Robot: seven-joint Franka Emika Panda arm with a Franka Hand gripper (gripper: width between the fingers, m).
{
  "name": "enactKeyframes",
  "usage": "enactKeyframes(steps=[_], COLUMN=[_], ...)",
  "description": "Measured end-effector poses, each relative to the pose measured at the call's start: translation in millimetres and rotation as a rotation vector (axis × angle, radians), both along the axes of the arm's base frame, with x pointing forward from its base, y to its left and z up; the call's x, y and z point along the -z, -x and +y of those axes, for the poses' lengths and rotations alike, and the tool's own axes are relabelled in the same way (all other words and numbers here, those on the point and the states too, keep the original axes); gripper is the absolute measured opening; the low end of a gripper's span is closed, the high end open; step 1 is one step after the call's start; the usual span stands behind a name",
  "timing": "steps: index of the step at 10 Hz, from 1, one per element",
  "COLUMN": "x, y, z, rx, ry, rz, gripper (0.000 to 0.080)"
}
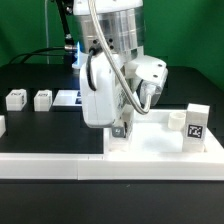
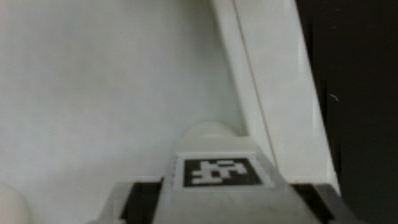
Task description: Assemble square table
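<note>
The square table's white slab (image 1: 165,148) lies on the black table at the exterior view's right. One leg post (image 1: 195,125) with a black-and-white tag stands upright at its right corner. My gripper (image 1: 121,128) hangs over the slab's near left part, shut on another white leg post (image 2: 217,165). In the wrist view this post's tag faces the camera and it sits between my two dark fingers (image 2: 139,203). Its lower end points down at a round peg on the slab, close to the raised rim (image 2: 267,90). Whether the post touches the slab cannot be told.
Two loose leg posts (image 1: 16,99) (image 1: 42,99) lie at the exterior view's left, with a flat white piece (image 1: 68,98) beside them. A long white rail (image 1: 50,160) runs along the front, left of the slab. Cables hang behind the arm.
</note>
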State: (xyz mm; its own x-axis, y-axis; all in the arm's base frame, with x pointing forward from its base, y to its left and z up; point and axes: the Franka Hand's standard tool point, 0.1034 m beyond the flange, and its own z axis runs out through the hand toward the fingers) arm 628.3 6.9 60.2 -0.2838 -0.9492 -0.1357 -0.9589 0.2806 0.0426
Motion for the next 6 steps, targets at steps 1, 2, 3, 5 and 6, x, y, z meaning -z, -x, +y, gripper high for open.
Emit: enactKeyframes(steps=[1,2,3,5,6], x=[0.8,0.6,-4.0,-4.9,-4.4], y=[0.9,0.7,-3.6,-3.8,-3.6], z=[0.1,0.4,2.3,3.3,2.5], rx=[-0.023,-0.03,-0.259,-0.508,-0.57], ry=[0.0,0.001,0.015,0.029,0.031], rz=[-0.001,-0.003,-0.057,-0.105,-0.112], gripper=[0.0288,0.0469,0.0586,0.0636,0.0646])
